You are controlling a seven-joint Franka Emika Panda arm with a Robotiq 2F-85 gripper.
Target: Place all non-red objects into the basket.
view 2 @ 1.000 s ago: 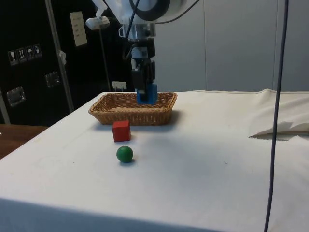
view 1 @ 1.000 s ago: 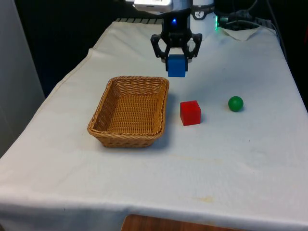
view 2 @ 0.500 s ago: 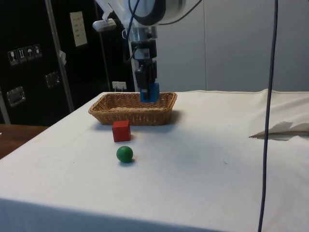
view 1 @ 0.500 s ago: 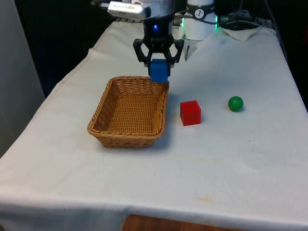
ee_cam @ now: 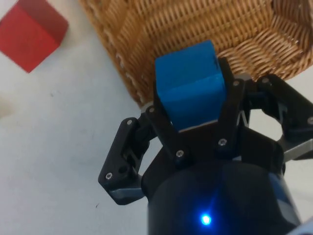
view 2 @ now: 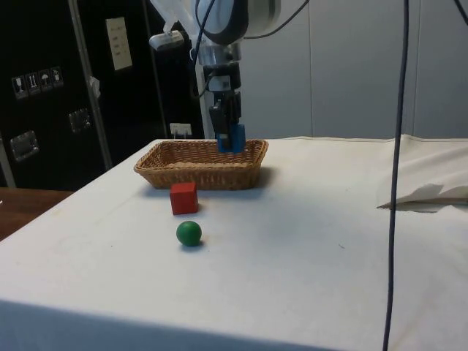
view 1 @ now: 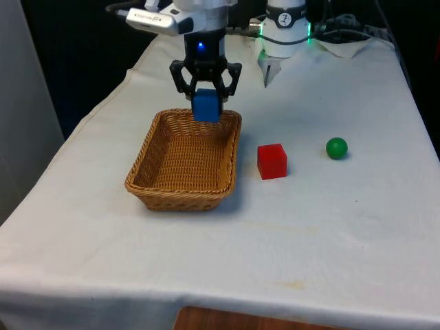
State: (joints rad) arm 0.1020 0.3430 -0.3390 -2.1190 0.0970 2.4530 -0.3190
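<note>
Holding the blue block (view 1: 205, 107) tight in our gripper (view 1: 205, 103), we hang above the basket's (view 1: 148, 157) far rim. Outside sit the red block (view 1: 271, 161) and green ball (view 1: 336, 148).

In the wrist view the red cube (ee_cam: 30, 33) is cut by the picture's edge, and so is the basket (ee_cam: 195, 22); one sees only a part of its woven wall. The end effector (ee_cam: 193, 122) covers two sides of the blue cube (ee_cam: 188, 83). In the side view the basket's near wall (view 2: 201, 174) hides its floor.
</note>
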